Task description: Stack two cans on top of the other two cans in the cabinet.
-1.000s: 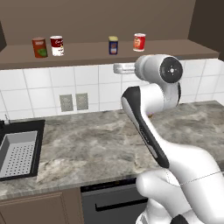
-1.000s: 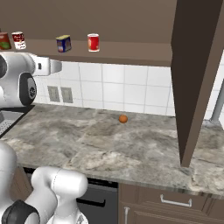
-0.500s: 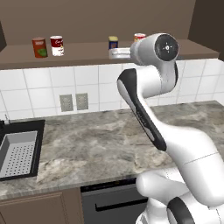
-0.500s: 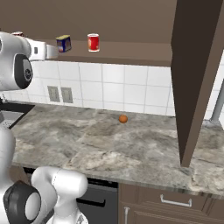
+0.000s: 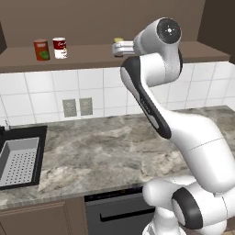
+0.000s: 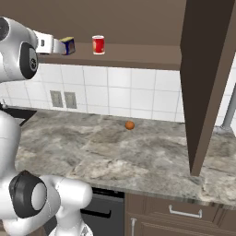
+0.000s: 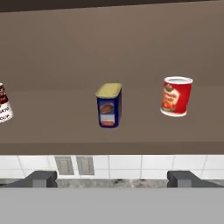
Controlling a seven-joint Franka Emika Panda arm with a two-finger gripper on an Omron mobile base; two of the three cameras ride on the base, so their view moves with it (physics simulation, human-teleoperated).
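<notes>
Blue can: the small dark blue can (image 7: 108, 106) with a yellow top stands upright on the shelf ledge (image 7: 131, 127) of the cabinet (image 6: 203, 69), straight in front of the pincer.
Bright red can: a bright red can (image 7: 176, 96) with a pale label stands upright on the same ledge, apart from the blue can, on its right in the hand view; it shows also in the right base view (image 6: 98, 44).
Red and white can: it (image 5: 59, 48) stands upright far to the left on the ledge in the left base view; its edge shows also at the left border of the hand view (image 7: 4, 108).
Dull red can: the can with a green patch (image 5: 41, 50) stands just beside the red and white can, on its left, apart from it.
Stacking: all four cans stand on the ledge itself, none on top of another.
Pincer: the pincer (image 7: 112, 178) is wide, with nothing between its fingertips (image 7: 41, 178); it is raised to the height of the ledge, near the blue can but not touching it.
Arm: the white arm (image 5: 156, 92) reaches up from the base to the ledge.
Counter: a small orange ball (image 6: 129, 125) lies on the grey marble counter (image 6: 115, 152), near the tiled wall.
Sink: a sink (image 5: 18, 160) is set into the counter at the left.
</notes>
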